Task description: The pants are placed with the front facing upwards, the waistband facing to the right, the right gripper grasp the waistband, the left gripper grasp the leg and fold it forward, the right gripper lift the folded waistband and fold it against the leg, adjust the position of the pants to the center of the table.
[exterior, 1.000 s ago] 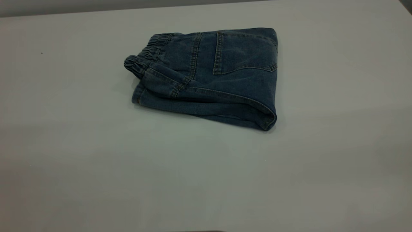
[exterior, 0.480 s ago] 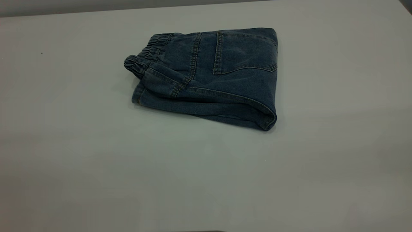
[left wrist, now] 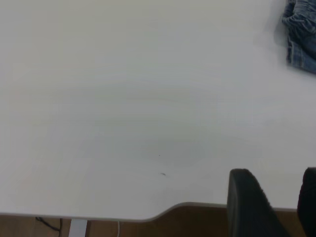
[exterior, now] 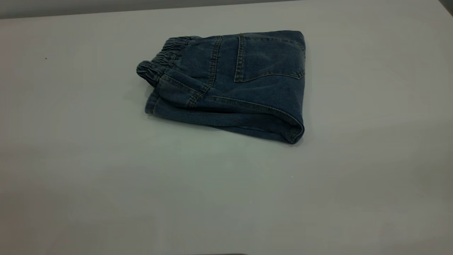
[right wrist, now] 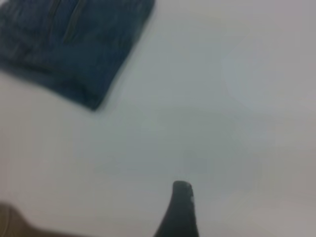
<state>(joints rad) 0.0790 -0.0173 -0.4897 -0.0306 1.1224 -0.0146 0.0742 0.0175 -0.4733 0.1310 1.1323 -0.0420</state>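
The pants [exterior: 226,85] lie folded into a compact bundle on the table [exterior: 226,198], a back pocket facing up. The ruched waistband [exterior: 155,67] is at the bundle's left end. Neither gripper appears in the exterior view. In the left wrist view my left gripper [left wrist: 276,177] hangs over the table's edge, open and empty, with a corner of the pants [left wrist: 301,39] far from it. In the right wrist view a single black finger [right wrist: 178,210] shows, with bare table on both sides, and the pants [right wrist: 74,44] well away from it.
The table's near edge [left wrist: 148,217] runs past the left gripper, with brown floor [left wrist: 207,222] beyond it. The far edge [exterior: 141,10] of the table crosses the top of the exterior view, just behind the pants.
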